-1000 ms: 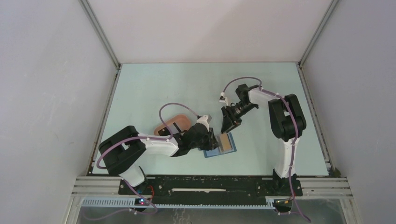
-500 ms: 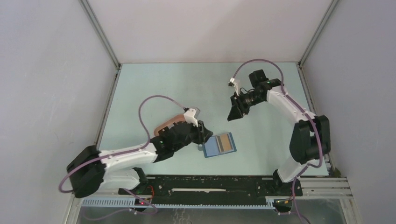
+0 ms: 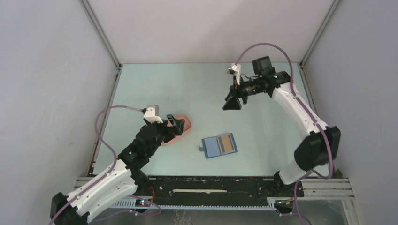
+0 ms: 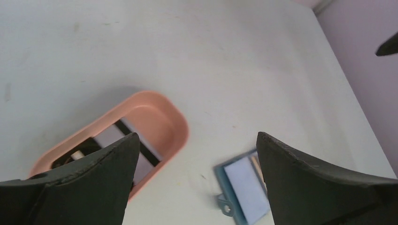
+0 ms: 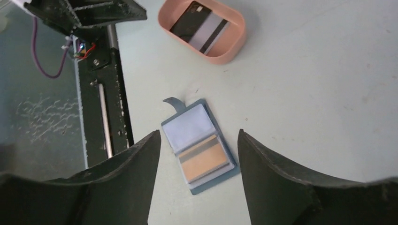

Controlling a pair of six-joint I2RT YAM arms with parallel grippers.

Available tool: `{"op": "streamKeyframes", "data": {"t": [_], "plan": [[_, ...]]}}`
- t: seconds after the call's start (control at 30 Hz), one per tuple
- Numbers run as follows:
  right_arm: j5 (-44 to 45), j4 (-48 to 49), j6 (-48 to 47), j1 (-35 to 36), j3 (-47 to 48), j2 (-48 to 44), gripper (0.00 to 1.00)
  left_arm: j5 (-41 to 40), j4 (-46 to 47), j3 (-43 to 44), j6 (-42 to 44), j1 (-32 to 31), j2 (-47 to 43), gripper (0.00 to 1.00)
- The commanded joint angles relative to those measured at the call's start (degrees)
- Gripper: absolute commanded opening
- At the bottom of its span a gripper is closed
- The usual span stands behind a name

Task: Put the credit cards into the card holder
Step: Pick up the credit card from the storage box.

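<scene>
The card holder (image 3: 216, 146) lies open on the table, a blue wallet with its tab at the left. A tan-orange credit card (image 3: 227, 143) sits in its right pocket and also shows in the right wrist view (image 5: 205, 161). A black credit card (image 5: 199, 26) and a pale one with a black stripe lie in the pink tray (image 5: 230, 51). My left gripper (image 3: 176, 124) hangs open and empty over the tray's right end, left of the card holder (image 4: 241, 187). My right gripper (image 3: 231, 103) is open and empty, high above and behind the card holder (image 5: 192, 124).
The pink oval tray (image 3: 186, 126) stands left of the wallet, partly covered by my left wrist. The black base rail (image 3: 211, 187) runs along the table's near edge. Grey walls enclose the table on three sides.
My left gripper has pulled back from the wallet to the tray and opened wide. My right gripper has risen toward the back right. The tan-orange card stays in the wallet.
</scene>
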Motion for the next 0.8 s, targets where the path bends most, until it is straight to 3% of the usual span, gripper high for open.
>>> {"op": "streamKeyframes", "data": {"t": [0.0,0.23,0.33,0.57,0.77], "plan": [[-1.6,-5.7,1.8,6.2,9.0,7.3,0.67,-1.4,-7.3,-3.9,-4.6,5.5,-6.3,0.99],[0.9,-2.0,12.3,17.8,17.1,19.2,0.66,7.1,-9.0,-9.8,-11.2,18.9,-11.5,0.98],[0.6,-0.5,19.3,21.5,22.6,26.0,0.62,10.4,-9.4,-11.6,-12.6,24.8,-12.0,0.93],[6.4,3.1,33.6,26.6,34.2,39.3,0.61,12.6,-9.4,-14.7,-14.4,29.4,-11.1,0.85],[11.6,7.1,43.1,28.6,39.1,46.3,0.61,14.3,-6.4,-16.8,-15.8,30.3,-7.3,0.71]]}}
